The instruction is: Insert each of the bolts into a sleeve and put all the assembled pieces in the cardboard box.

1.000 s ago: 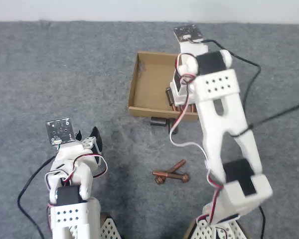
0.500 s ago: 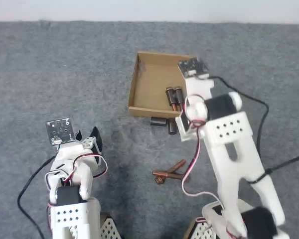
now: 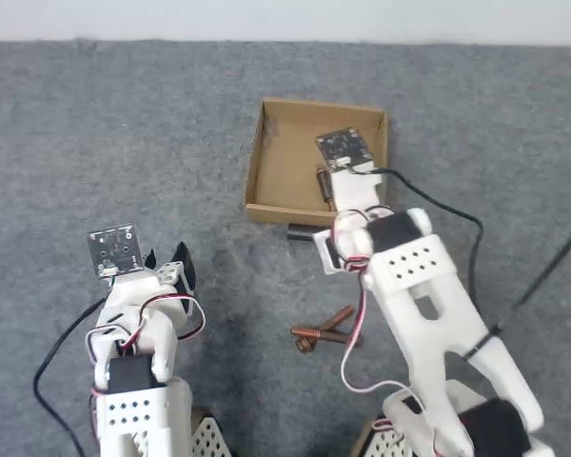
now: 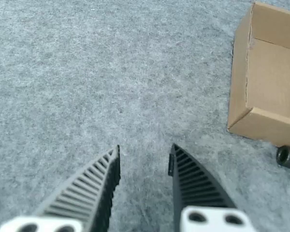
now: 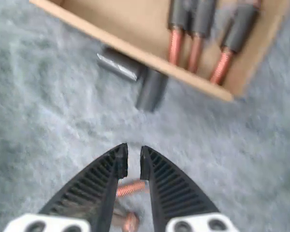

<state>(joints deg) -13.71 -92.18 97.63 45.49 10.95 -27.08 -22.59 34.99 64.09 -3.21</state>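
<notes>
Grey carpet [image 3: 95, 124], bounded by a pale strip at the far edge, carries the remaining work: you are likely at the pick-up step for the next sleeve. Cardboard box [image 3: 257, 162] holds three assembled pieces [image 5: 201, 14]. Right gripper [image 5: 133, 162], narrowly parted and empty, hangs near two loose sleeves. Left gripper [image 4: 145, 147] is spread, empty. Next, widen, descend, grasp one of the two sleeves [image 5: 152, 88] just outside the box, then address the bolts.

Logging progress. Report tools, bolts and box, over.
Left tool open, empty. Right tool barely open, empty. Three assembled pieces in box; two bolts, two sleeves loose outside. Nothing in the way.
</notes>
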